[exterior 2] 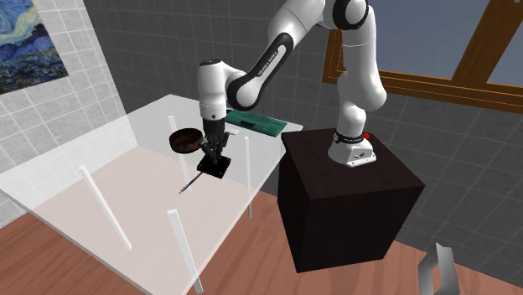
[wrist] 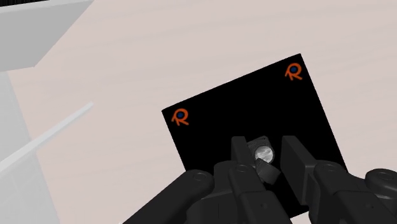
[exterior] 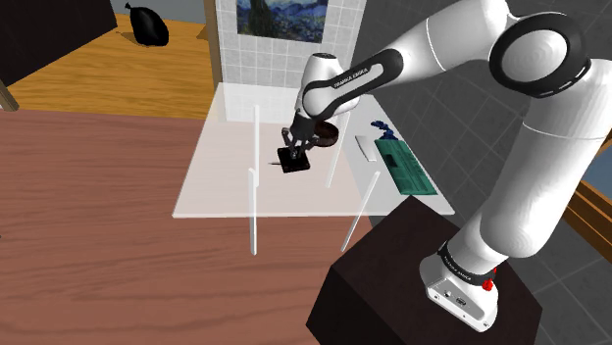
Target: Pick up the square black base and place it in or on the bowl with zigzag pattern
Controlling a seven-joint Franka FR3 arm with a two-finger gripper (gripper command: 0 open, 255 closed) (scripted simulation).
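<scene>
- Tabletop (exterior: pixel 226 186): clear, glassy sheet on thin white legs, over a wood-plank floor (exterior: pixel 88 196).
- Room: grey tiled wall (exterior 2: pixel 100 50) with a blue swirling painting (exterior: pixel 284 20); the stand (exterior: pixel 392 284) is a dark box.
- Square black base (wrist: pixel 242 108): flat matt plate with orange logos at two corners and a small silver stud in the middle. It lies flat on the tabletop, just beside the round dark-brown bowl (exterior 2: pixel 184 138).
- Claw (wrist: pixel 264 143): black fingers parted, straddling the stud, a narrow gap on either side.
- Green board (exterior: pixel 404 165): flat rectangle near the tabletop's edge by the stand.
</scene>
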